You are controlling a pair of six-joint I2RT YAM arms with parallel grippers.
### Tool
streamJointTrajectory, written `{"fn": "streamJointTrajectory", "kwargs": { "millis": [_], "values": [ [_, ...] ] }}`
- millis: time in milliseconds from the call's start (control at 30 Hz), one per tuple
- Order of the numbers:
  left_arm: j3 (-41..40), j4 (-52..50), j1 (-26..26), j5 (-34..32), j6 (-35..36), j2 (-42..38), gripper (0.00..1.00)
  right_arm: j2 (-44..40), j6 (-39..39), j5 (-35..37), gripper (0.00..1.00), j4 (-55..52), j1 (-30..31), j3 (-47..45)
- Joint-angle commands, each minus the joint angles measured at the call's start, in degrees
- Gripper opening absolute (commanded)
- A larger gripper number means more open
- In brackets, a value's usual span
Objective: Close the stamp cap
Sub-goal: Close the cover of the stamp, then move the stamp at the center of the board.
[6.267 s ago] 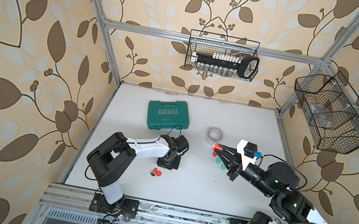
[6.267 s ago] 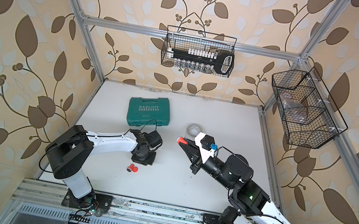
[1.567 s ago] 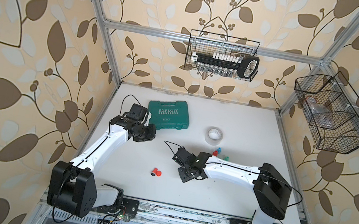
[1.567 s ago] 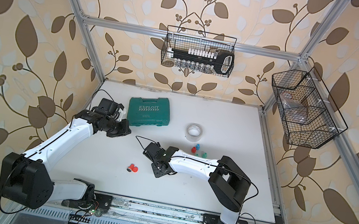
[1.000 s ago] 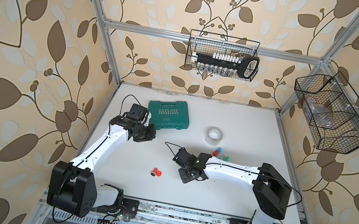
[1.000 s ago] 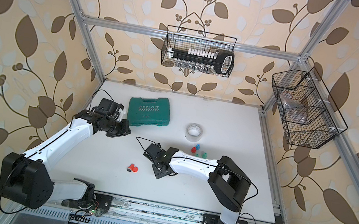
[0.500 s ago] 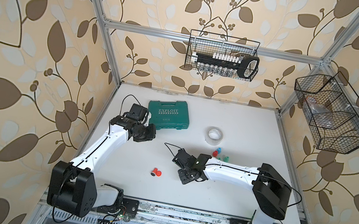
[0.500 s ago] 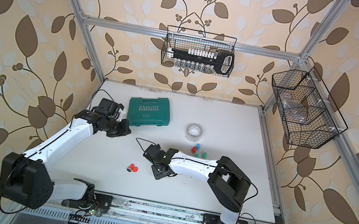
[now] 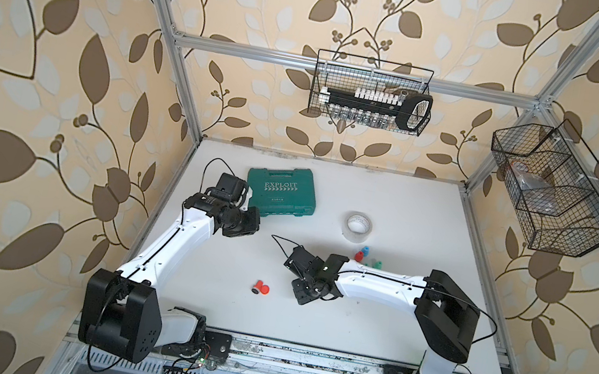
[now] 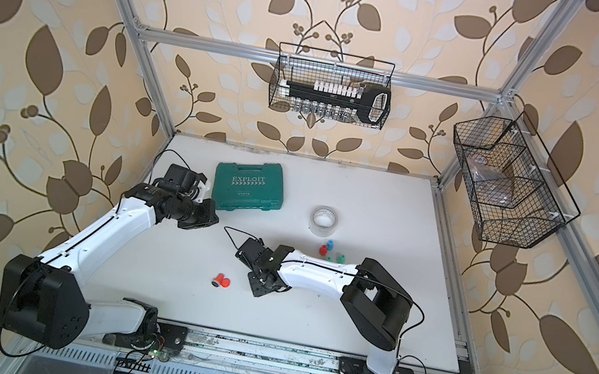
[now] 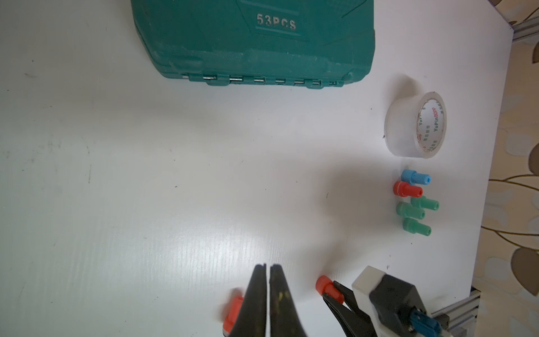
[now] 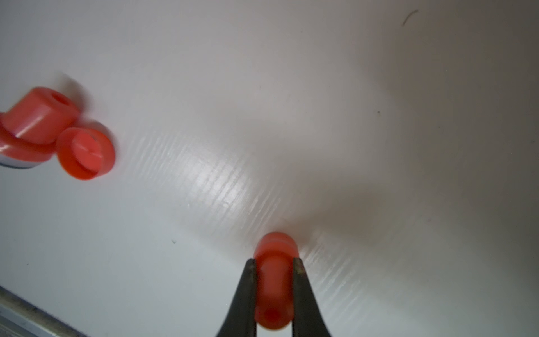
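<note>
A small red stamp (image 12: 35,125) lies on its side on the white table (image 9: 367,333), its loose red cap (image 12: 86,153) touching it. Both top views show the pair as one red spot (image 9: 261,287) (image 10: 221,280). My right gripper (image 12: 274,262) is shut on another red stamp (image 12: 274,291), low over the table just right of that pair (image 9: 301,297). My left gripper (image 11: 267,267) is shut and empty. It hangs at the back left near the green case (image 9: 253,225).
A green tool case (image 9: 280,197) lies at the back left and a tape roll (image 9: 358,226) at the back middle. Several blue, red and green stamps (image 11: 412,204) stand in front of the roll, beside my right forearm. Wire baskets (image 9: 369,98) hang on the walls.
Since the earliest frames my left arm has drawn back from the loose stamp to the back left. My right arm has come down beside that stamp. Over the last second only my right arm moves slightly.
</note>
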Motion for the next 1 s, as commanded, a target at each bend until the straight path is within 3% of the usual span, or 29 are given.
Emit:
{"fn": "streamJointTrajectory", "kwargs": {
  "millis": [0,467,967],
  "values": [
    [0.2,-0.3,0.6,0.0,0.6,-0.6,0.08,10.1,1.5,-5.0,0.00,-4.3,0.2,-5.7],
    [0.2,-0.2,0.6,0.2,0.6,-0.3,0.09,10.9,1.8,3.9,0.00,-10.9,1.3,-6.7],
    [0.2,-0.4,0.6,-0.1,0.7,-0.1,0.09,15.9,1.3,6.7,0.00,-13.8,3.0,-5.3]
  ]
}}
